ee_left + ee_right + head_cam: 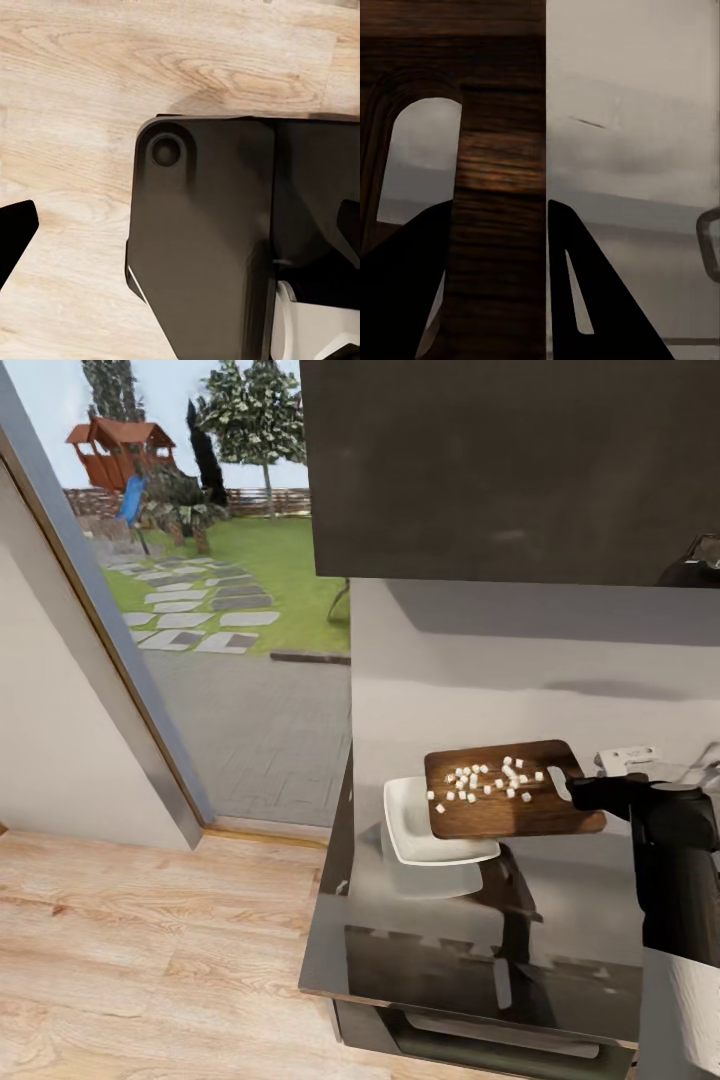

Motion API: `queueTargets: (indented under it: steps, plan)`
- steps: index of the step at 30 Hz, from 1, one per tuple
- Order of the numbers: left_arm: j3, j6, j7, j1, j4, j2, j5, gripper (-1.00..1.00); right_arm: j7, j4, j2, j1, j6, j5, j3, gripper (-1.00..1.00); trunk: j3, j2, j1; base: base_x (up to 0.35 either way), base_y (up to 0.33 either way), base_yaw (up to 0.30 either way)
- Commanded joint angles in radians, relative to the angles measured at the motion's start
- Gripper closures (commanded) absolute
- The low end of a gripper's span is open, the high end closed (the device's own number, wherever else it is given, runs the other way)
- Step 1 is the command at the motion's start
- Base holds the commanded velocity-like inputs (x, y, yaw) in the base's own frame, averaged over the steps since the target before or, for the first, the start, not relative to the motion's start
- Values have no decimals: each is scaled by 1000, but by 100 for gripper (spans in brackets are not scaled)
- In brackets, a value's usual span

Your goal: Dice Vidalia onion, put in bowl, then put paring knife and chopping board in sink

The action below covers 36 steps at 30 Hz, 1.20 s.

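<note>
Right tool (pixel 580 792) grips chopping board (pixel 510 805) above bowl (pixel 415 822).

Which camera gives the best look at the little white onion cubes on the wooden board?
The head view: the onion cubes lie scattered across the chopping board, which the right pincer holds at its handle end above the bowl. The right wrist view gives a close-up of the board's slot handle; the left wrist view looks at floor.

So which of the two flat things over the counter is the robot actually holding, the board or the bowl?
The chopping board, carrying the white onion dice, held at its slot-handle end by the right pincer. The white bowl sits on the countertop beneath it, ungripped.
</note>
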Motion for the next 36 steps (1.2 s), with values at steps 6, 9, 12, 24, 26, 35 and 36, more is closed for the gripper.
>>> queueTargets:
  steps: [6,9,12,24,26,35,36]
  plan:
    - [-8,-3,8,0,-2,1,8,-100,4,-1,0,-1,1,11,11,100,-2,-2,1,0,0,0]
    - [-8,-2,8,0,-2,1,8,-100,-12,-1,0,-1,1,11,41,100,-2,-2,1,0,0,0]
    - [-8,-2,8,0,-2,1,8,-100,-55,-1,0,-1,1,11,70,100,-2,-2,1,0,0,0]
    - [-9,-2,8,0,-1,1,8,-100,-83,-2,0,-1,1,11,90,100,-2,-2,1,64,-62,0]
    - [-9,-2,8,0,-2,1,8,-100,-85,-2,0,-1,1,11,94,100,-2,-2,1,39,-37,0]
    - [-9,-2,8,0,-1,1,8,-100,-128,-2,3,-3,1,11,140,100,-2,-2,1,5,-4,0]
    - [-9,-2,8,0,-1,1,8,-100,-129,-2,3,-3,1,11,150,100,-2,-2,1,0,0,0]
